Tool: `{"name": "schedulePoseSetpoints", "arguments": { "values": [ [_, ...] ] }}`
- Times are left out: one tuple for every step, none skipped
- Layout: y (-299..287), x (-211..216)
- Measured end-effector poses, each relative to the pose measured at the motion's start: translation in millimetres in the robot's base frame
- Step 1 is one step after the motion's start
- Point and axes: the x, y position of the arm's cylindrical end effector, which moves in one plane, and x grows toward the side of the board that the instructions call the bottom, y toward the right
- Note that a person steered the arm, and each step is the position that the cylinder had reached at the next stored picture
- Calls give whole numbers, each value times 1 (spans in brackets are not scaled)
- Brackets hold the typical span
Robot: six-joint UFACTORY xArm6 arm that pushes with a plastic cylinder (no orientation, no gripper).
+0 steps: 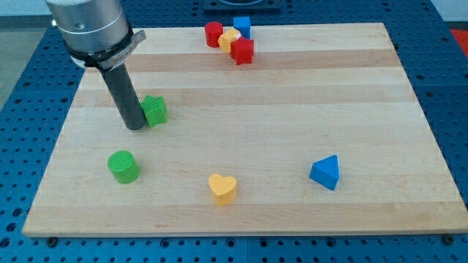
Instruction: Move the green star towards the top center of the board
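The green star (155,110) lies on the wooden board (292,131) at the view's left, above the middle height. My tip (135,126) rests on the board right against the star's left side, slightly below it. The rod rises from there to the arm's grey housing at the view's top left.
A green cylinder (123,166) sits below the tip. A yellow heart (222,188) and a blue triangle (325,172) lie near the view's bottom. At the top centre a red cylinder (213,33), a yellow block (229,39), a blue block (242,27) and a red block (243,51) cluster together.
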Motion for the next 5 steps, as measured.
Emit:
{"name": "schedulePoseSetpoints", "arguments": {
  "values": [
    [-2,0],
    [-7,0],
    [-8,0],
    [11,4],
    [32,-23]
  ]
}}
